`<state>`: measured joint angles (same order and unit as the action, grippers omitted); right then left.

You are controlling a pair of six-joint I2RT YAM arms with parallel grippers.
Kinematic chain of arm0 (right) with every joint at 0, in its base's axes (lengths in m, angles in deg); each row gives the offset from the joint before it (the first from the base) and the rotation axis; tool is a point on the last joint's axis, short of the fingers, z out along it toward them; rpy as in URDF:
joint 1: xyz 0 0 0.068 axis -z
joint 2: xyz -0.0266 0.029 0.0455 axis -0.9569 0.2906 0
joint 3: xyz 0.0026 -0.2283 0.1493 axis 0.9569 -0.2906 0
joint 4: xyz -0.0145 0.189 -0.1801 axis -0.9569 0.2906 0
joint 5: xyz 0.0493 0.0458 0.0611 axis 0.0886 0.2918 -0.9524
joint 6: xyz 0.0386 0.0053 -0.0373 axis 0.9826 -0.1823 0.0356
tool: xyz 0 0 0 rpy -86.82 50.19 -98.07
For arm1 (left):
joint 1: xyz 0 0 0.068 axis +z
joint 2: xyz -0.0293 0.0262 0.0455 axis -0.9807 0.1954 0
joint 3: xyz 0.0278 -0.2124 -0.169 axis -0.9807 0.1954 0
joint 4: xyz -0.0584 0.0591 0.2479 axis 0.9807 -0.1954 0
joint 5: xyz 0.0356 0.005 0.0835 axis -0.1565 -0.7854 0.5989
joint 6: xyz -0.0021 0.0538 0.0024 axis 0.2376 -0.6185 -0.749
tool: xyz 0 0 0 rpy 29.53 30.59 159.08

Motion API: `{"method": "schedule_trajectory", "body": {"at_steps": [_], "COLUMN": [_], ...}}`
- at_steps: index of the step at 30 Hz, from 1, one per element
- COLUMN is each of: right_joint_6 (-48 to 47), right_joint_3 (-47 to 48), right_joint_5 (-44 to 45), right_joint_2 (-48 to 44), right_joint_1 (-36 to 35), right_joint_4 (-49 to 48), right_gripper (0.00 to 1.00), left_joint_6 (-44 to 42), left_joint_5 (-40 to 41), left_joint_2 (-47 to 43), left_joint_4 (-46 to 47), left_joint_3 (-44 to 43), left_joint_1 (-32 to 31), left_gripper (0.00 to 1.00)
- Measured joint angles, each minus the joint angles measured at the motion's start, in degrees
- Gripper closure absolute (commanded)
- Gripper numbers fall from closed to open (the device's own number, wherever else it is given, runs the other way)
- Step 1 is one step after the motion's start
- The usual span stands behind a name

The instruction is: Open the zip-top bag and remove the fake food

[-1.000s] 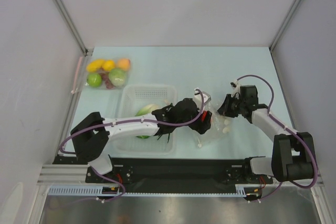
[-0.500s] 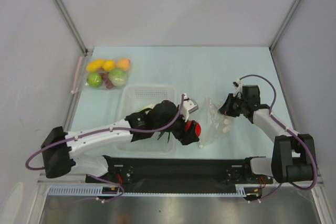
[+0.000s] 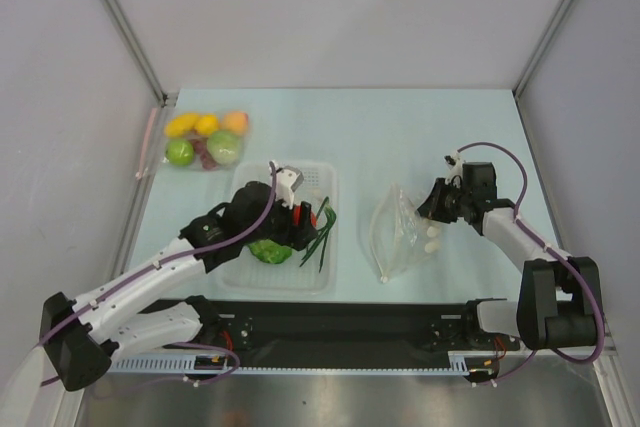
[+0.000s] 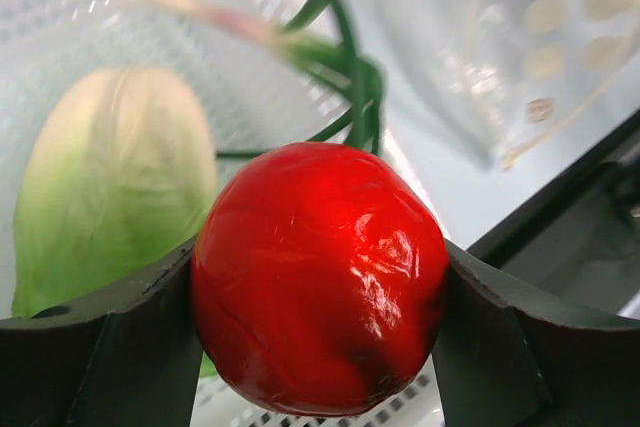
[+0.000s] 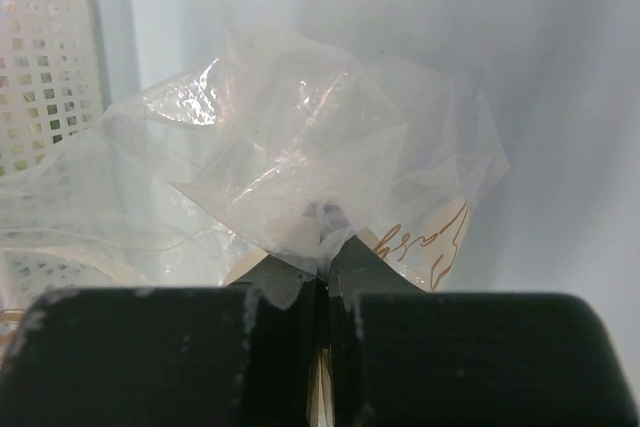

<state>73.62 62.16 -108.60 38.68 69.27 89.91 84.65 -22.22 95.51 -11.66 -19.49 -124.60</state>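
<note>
My left gripper [image 3: 303, 217] is shut on the red tomato [image 4: 318, 277] and holds it over the white basket [image 3: 258, 183]. In the basket lie the green lettuce head [image 4: 110, 177], also seen from the top [image 3: 268, 250], and thin dark-green stalks [image 3: 322, 235]. The clear zip-top bag [image 3: 395, 237] lies on the table right of the basket, with pale round spots printed on it. My right gripper [image 3: 430, 205] is shut on the bag's far right corner; the pinched plastic shows in the right wrist view [image 5: 320, 232].
A second clear pouch with a pink strip [image 3: 150, 142] holds yellow, orange and green round fruits [image 3: 205, 137] at the far left of the table. Grey walls stand on both sides. The black rail [image 3: 340, 317] runs along the near edge.
My left gripper carried the tomato out of the bag and leftwards over the basket. The stalks now lie in the basket. The right gripper has kept its pinch on the bag.
</note>
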Motion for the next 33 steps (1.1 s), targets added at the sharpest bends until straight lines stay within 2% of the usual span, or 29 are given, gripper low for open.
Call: {"method": "schedule_trajectory", "body": {"at_steps": [8,10,13,14,15,16,17,33], "right_joint_6": [0.0,0.0,0.0,0.0,0.0,0.0,0.0,0.0], "right_joint_3": [0.0,0.0,0.0,0.0,0.0,0.0,0.0,0.5], "right_joint_5": [0.0,0.0,0.0,0.0,0.0,0.0,0.0,0.9], "right_joint_2": [0.0,0.0,0.0,0.0,0.0,0.0,0.0,-1.9], "right_joint_1": [0.0,0.0,0.0,0.0,0.0,0.0,0.0,0.2], "right_joint_4": [0.0,0.0,0.0,0.0,0.1,0.2,0.2,3.4], "right_gripper": [1.0,1.0,1.0,1.0,1.0,1.0,1.0,1.0], "left_joint_6": [1.0,1.1,1.5,1.5,1.5,1.5,1.5,1.5], "left_joint_5": [4.2,4.4,4.4,4.4,4.4,4.4,4.4,7.6], "left_joint_2": [0.0,-0.2,-0.2,-0.1,-0.1,-0.1,-0.1,-2.2], "left_joint_4": [-6.1,-6.4,-6.7,-6.7,-6.7,-6.7,-6.7,-8.0], "left_joint_3": [4.4,5.0,5.6,5.6,5.7,5.7,5.7,4.3], "left_joint_1": [-0.1,-0.2,-0.8,-1.1,-1.4,-1.6,-1.7,-1.6], "left_gripper": [1.0,0.94,0.56,0.37,0.31,0.11,0.01,0.0]}}
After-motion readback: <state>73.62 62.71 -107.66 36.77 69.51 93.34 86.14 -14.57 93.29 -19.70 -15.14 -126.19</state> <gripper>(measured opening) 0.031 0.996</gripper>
